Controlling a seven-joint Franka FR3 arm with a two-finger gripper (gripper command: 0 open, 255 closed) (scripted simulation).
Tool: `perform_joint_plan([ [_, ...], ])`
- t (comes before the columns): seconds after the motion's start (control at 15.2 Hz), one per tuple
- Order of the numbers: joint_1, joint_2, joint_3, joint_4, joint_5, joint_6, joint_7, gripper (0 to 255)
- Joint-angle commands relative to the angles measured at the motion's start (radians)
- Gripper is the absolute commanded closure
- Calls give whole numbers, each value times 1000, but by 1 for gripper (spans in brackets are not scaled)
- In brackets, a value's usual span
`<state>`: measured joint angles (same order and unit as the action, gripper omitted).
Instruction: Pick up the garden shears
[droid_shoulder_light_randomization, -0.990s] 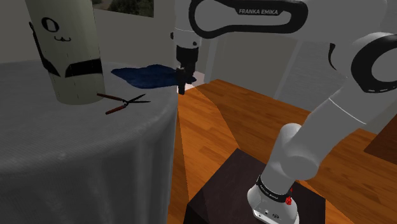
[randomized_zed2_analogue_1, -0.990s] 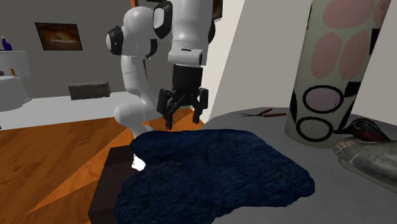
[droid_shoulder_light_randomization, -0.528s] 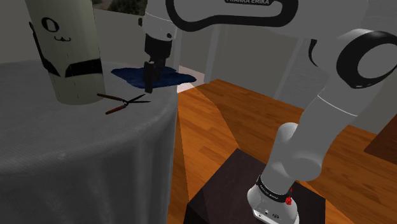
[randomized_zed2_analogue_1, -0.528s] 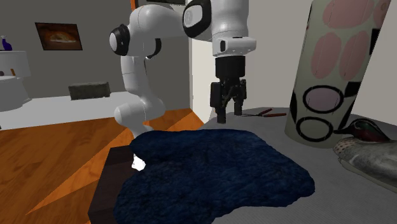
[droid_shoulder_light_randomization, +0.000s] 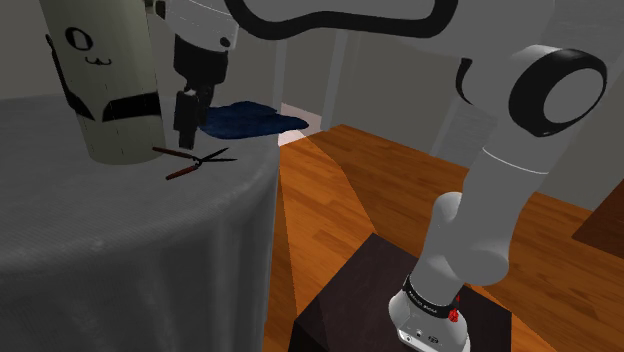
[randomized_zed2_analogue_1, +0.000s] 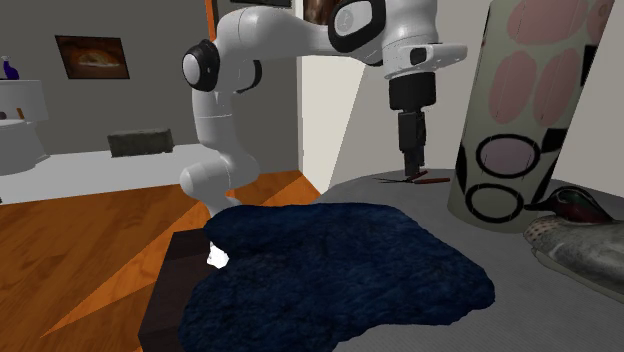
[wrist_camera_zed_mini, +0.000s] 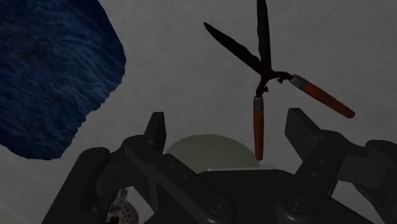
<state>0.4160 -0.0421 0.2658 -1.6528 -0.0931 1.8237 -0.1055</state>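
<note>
The garden shears (droid_shoulder_light_randomization: 196, 160) lie flat on the grey tablecloth (droid_shoulder_light_randomization: 120, 240), close to the foot of a tall cream vase (droid_shoulder_light_randomization: 103, 80). They have dark blades spread apart and two reddish handles (wrist_camera_zed_mini: 256, 124). My gripper (droid_shoulder_light_randomization: 185, 138) hangs just above the table beside the shears, pointing down. In the wrist view the shears (wrist_camera_zed_mini: 267, 76) lie ahead of the gripper (wrist_camera_zed_mini: 229, 127), whose fingers stand open and apart with nothing between them. One handle reaches toward the gap between the fingers. In the second exterior view the gripper (randomized_zed2_analogue_1: 412, 170) hovers right over the shears (randomized_zed2_analogue_1: 428, 179).
A dark blue cloth (randomized_zed2_analogue_1: 330, 260) is spread on the table at its edge. The tall vase (randomized_zed2_analogue_1: 515, 110) stands right next to the shears. A duck figure (randomized_zed2_analogue_1: 575, 205) rests beside the vase. Wooden floor (droid_shoulder_light_randomization: 400, 190) lies beyond the table's edge.
The arm has swung from beyond the table's edge, over the blue cloth, toward the shoulder view's left. The gripper now hangs by the shears. The shears have not moved.
</note>
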Motion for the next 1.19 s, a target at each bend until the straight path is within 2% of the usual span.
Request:
perform_joint_plan([
  [0.0, 22, 45, 24, 66, -22, -5, -7, 0],
  [0.07, 32, 62, 34, 90, -32, -6, -11, 0],
  [0.53, 29, 43, 31, -27, -29, 93, -4, 0],
  [0.73, 29, 42, 31, -36, -28, 101, -4, 0],
  [0.79, 29, 40, 31, -38, -28, 101, -4, 255],
  [1.12, 29, 41, 31, -38, -28, 102, -3, 255],
])
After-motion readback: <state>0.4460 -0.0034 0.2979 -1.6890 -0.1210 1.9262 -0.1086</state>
